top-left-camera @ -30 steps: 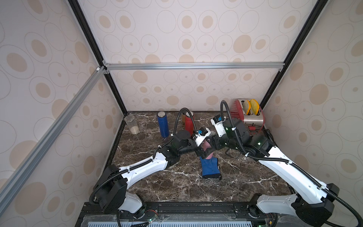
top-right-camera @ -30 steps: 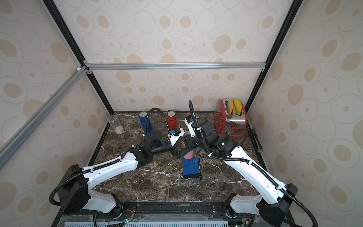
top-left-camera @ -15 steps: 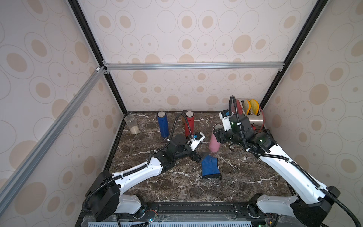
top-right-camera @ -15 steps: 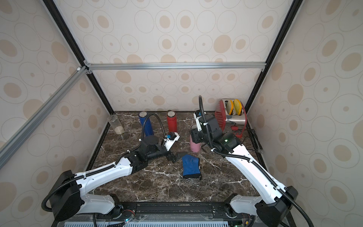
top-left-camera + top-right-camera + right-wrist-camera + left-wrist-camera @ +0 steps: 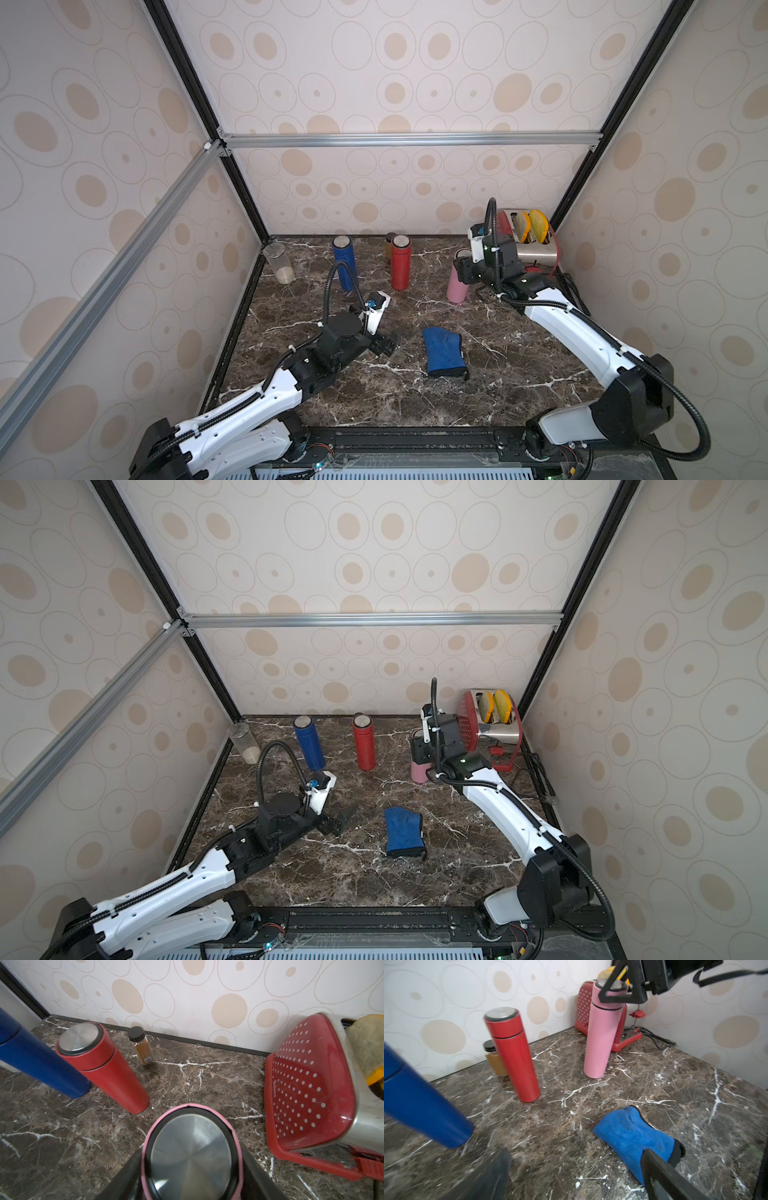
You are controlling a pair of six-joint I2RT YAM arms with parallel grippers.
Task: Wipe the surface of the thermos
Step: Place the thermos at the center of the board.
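Pink thermos (image 5: 457, 286) is back by the toaster (image 5: 534, 245), base on the surface (image 5: 519, 361), right gripper (image 5: 464, 270) still clamped round its cap, left gripper (image 5: 388, 343) has pulled away wide open and empty, blue cloth (image 5: 444, 351) left lying mid-surface, so I reckon wiping's done, release next.

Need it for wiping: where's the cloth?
In both top views the cloth lies just right of the left end effector, nearer the camera than the pink thermos.
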